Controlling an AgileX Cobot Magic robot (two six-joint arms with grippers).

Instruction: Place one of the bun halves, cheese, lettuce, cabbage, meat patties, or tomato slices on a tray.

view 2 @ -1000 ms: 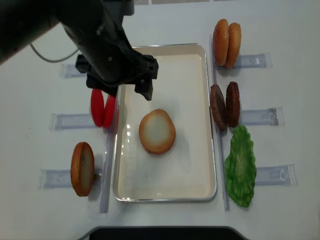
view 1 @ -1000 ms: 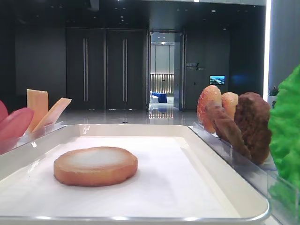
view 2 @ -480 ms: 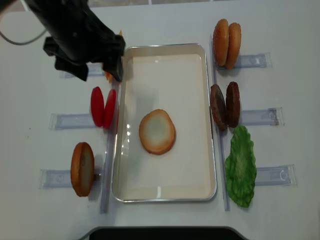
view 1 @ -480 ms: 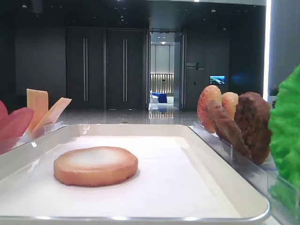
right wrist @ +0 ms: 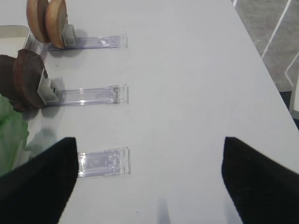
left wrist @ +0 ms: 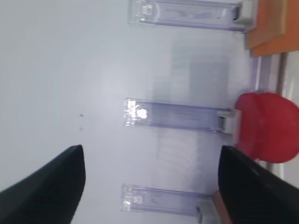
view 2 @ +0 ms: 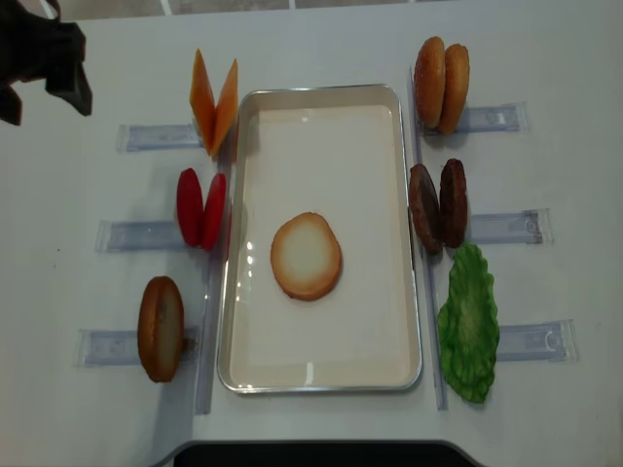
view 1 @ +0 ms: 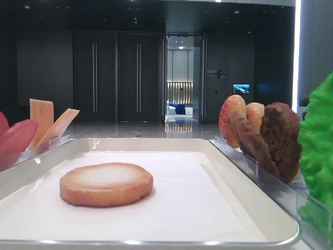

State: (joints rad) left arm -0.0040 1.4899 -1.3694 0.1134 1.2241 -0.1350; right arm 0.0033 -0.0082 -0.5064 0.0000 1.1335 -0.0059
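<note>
Bun half flat mid-tray; left gripper wide, empty, far corner; right gripper wide, empty.

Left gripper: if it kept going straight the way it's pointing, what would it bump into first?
Probably just the bare white table. The left gripper points down at it with open jaws. The nearest clear holder and tomato slices look off to the side, though depth is hard to judge.
</note>
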